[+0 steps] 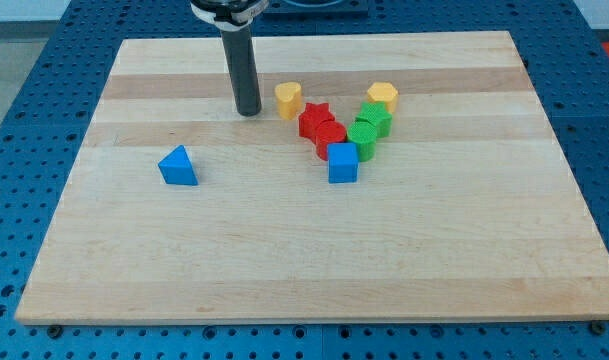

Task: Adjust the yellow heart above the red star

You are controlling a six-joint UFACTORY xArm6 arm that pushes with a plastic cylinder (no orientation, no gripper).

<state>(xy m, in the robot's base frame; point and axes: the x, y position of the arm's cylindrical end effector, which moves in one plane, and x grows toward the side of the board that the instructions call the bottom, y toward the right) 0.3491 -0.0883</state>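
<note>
Totalling two each: yellow blocks point(289, 99), red blocks point(315, 119)

The arm's upper part runs off the view's top, so only the dark rod down to my tip point(249, 112) shows, and the board's point(104, 260) corners at the view's bottom are in view. In the cluster, the second red block point(331, 137) sits half masked behind the blue cube point(343, 163) and against the red star point(313, 120), shape hard to call. The lower green block point(362, 138) crowds the upper green block point(375, 118), hiding its lower face.
</note>
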